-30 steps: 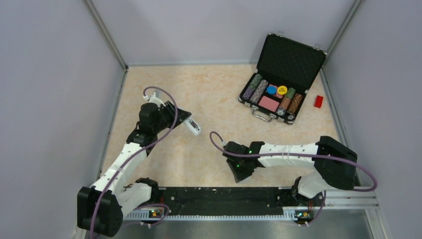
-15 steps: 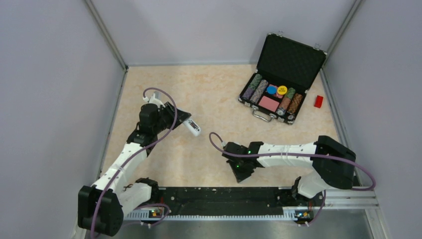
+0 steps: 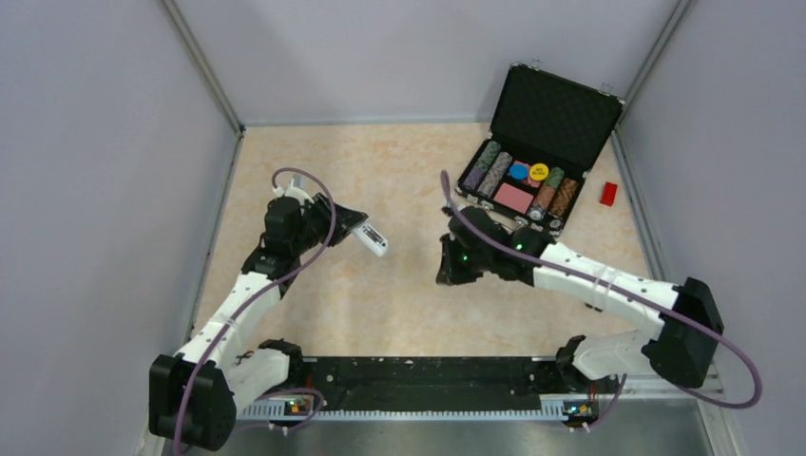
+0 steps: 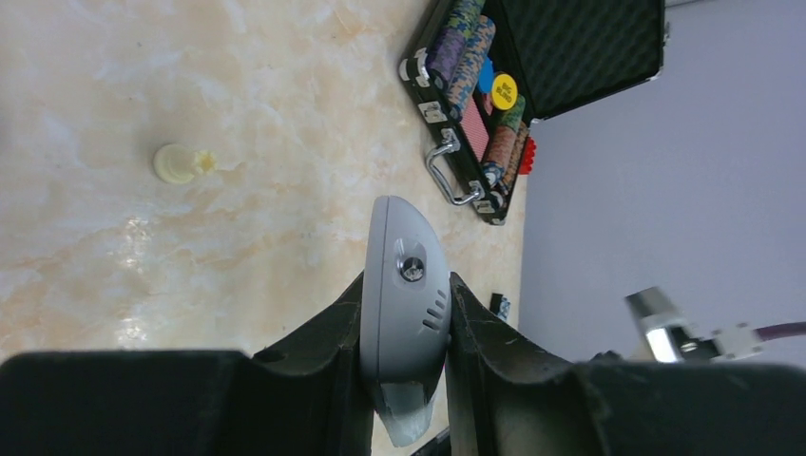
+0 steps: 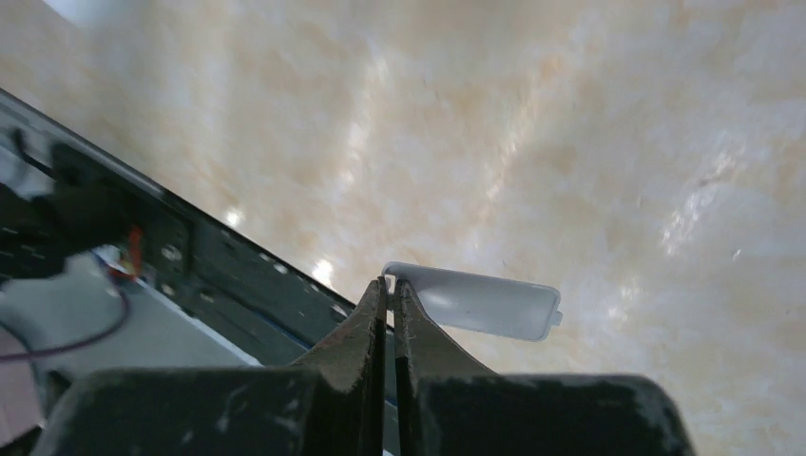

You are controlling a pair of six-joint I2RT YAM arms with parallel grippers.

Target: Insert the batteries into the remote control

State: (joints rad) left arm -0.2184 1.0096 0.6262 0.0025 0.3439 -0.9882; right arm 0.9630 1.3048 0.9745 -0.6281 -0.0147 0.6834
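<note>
right gripper (image 3: pixel 452 263) has swung from lower centre up to mid-frame. its fingers are pressed together and pinch the edge of the white cover piece (image 5: pixel 475 302). left gripper (image 4: pixel 404 299) clamps the remote control (image 4: pixel 407 256) at centre left. batteries are visible in its open compartment, so fitting the cover remains to be done.

Legible text: "BIG BLIND" on the yellow disc in the case.

Surface (image 3: pixel 399 171): smooth and shiny, looks like pale stone.
Remote control (image 4: pixel 407 285): smooth white plastic, a little shiny.
Cover piece (image 5: pixel 485 302): thin, smooth white plastic.
Case (image 3: pixel 561 109): bumpy black foam inside the lid.
Handle (image 3: pixel 500 224): shiny metal.
Right end effector (image 5: pixel 392 288): black, matt, scuffed.
</note>
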